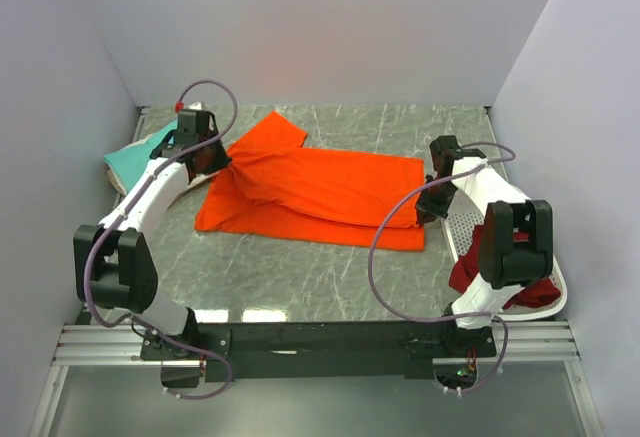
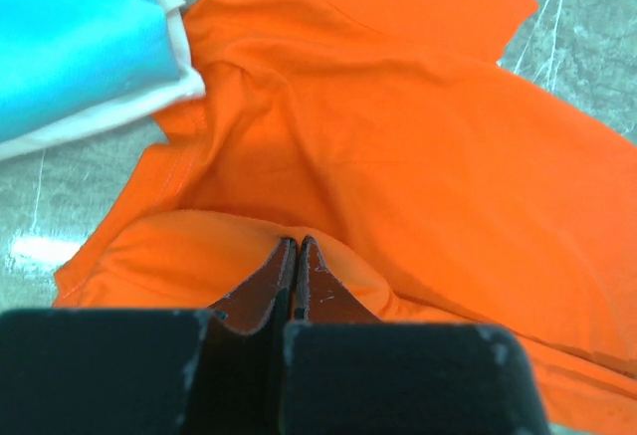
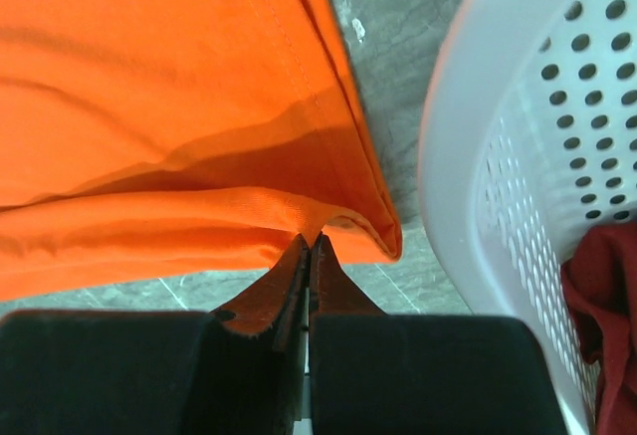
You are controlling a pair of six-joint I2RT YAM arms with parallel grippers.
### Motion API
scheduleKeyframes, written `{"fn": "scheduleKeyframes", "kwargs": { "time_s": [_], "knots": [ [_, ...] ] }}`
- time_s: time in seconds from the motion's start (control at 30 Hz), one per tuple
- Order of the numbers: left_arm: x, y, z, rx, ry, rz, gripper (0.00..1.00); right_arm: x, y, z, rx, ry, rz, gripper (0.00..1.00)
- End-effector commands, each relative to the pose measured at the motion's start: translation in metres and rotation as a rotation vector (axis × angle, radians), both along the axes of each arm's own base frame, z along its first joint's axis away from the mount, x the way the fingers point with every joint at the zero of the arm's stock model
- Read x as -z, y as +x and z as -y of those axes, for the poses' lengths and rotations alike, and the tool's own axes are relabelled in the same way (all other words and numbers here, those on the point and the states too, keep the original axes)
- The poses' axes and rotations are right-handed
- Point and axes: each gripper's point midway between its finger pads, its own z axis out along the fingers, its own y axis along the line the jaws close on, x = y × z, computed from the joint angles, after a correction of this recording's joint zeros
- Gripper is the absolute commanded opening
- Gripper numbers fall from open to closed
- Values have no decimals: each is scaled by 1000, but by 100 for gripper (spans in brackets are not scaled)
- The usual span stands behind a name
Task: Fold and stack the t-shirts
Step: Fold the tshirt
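Got 2 grippers on the job and both are clamped on the orange t-shirt. It's lying across the middle of the marble table, with 1 long side doubled over onto itself.

My left gripper has its jaws pinched tight together, with a fold of orange cloth bunched up over the tips. That's at the shirt's left end, near the sleeve. My right gripper is pinched just as tight on the hem edge at the shirt's right end, and the fabric there is lifted a little off the table.

Just beside that corner is the white perforated basket, with a dark red t-shirt heaped in it. Over on the far left, a folded teal t-shirt sits on top of a cream t-shirt, right up against the orange one's edge.
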Motion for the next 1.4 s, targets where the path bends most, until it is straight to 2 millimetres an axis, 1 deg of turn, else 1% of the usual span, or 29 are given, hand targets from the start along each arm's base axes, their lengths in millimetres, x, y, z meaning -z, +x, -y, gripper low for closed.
{"fn": "scheduleKeyframes", "kwargs": {
  "time_s": [0.0,0.07,0.13,0.17,0.23,0.27,0.37,0.4,0.43,0.47,0.5,0.53,0.57,0.6,0.63,0.67,0.7,0.73,0.77,0.8,0.83,0.9,0.93,0.97,1.0,1.03,1.13,1.23,1.37],
  "knots": [
    [-30,28,-2,-5,7,105,0,-10,20,6,3,-20,53,0],
    [-25,33,-2,-4,10,93,0,-11,26,6,4,-18,59,0],
    [-29,41,1,4,5,98,4,-12,29,7,8,-24,61,0],
    [-29,48,3,11,-2,91,18,-16,34,7,8,-24,72,1],
    [-25,54,6,18,-8,77,36,-23,39,4,9,-10,97,12],
    [-33,58,8,24,-18,95,53,-26,41,3,9,-5,108,29],
    [-43,59,11,26,-37,116,75,-43,48,-1,-8,23,172,47],
    [-50,59,12,27,-41,141,77,-48,50,-3,-15,30,190,50],
    [-52,57,11,27,-42,147,79,-56,50,-5,-21,42,214,52],
    [-47,52,10,27,-39,135,81,-59,50,-5,-28,44,226,54],
    [-45,47,13,43,-49,129,82,-62,50,-6,-35,47,237,54],
    [-50,41,12,45,-49,143,83,-67,49,-7,-43,52,252,54],
    [-35,31,10,42,-43,110,83,-70,47,-10,-54,62,258,54],
    [-30,24,8,36,-39,101,83,-71,44,-11,-64,66,262,54],
    [-34,17,6,34,-44,119,82,-71,38,-13,-69,72,268,54],
    [-13,4,3,26,-44,76,81,-70,35,-16,-82,85,268,52],
    [-8,-3,1,22,-48,69,81,-68,31,-18,-91,90,269,51],
    [-8,-10,-3,16,-58,77,81,-63,23,-20,-93,97,258,50],
    [10,-24,-8,4,-58,35,80,-60,19,-22,-99,106,252,48],
    [15,-30,-12,-13,-61,22,80,-56,14,-23,-100,110,244,47],
    [27,-43,-23,-46,-55,-6,79,-49,7,-24,-101,112,227,44],
    [31,-53,-33,-76,-61,-7,78,-37,-5,-26,-102,110,201,43],
    [43,-62,-43,-107,-59,-34,77,-33,-8,-25,-98,107,197,42],
    [47,-66,-47,-118,-59,-44,76,-30,-10,-25,-93,101,191,42],
    [50,-70,-56,-143,-57,-53,75,-23,-15,-23,-90,85,176,42],
    [59,-75,-65,-169,-56,-75,74,-21,-16,-21,-88,70,170,42],
    [71,-85,-76,-193,-61,-111,70,-12,-23,-7,-74,-10,134,40],
    [78,-90,-81,-202,-67,-133,68,-4,-29,2,-64,-59,97,38],
    [89,-95,-79,-209,-86,-150,64,8,-34,3,-51,-63,64,34]
  ]
}}
